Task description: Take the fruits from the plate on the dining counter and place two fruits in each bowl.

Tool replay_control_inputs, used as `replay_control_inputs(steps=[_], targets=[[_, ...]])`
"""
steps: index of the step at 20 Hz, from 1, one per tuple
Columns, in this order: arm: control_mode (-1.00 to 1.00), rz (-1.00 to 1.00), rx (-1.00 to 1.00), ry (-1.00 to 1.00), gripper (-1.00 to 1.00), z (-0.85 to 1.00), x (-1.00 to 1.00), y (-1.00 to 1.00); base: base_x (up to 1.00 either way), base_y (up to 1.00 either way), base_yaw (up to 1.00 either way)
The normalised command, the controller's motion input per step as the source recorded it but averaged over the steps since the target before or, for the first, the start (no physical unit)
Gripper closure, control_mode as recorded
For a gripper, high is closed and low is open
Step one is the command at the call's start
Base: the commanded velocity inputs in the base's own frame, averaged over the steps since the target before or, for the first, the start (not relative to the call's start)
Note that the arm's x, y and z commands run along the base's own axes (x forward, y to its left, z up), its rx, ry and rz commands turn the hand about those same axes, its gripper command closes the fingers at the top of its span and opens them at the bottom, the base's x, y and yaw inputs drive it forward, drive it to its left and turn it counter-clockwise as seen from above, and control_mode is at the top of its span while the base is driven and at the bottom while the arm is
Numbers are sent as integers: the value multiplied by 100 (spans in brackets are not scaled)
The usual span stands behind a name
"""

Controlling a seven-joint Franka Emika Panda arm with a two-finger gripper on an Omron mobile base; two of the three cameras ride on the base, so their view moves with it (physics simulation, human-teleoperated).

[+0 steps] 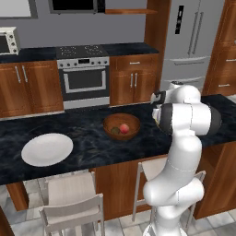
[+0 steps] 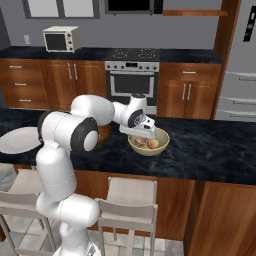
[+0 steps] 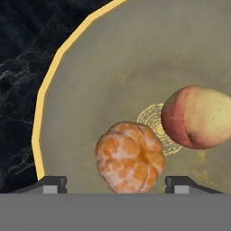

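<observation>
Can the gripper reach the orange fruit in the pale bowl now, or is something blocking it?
Probably yes. The gripper hangs right over the pale bowl, and in the hand view the orange fruit lies between its fingertips, nothing over it. The peach-like fruit lies close beside.
</observation>
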Motion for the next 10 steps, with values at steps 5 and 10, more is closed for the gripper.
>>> replay_control_inputs(steps=[5, 10], targets=[[-100, 0, 0, -1, -100, 0, 0, 0, 0, 0, 0], [-100, -1, 0, -1, -100, 14, -15, 0, 0, 0, 0]])
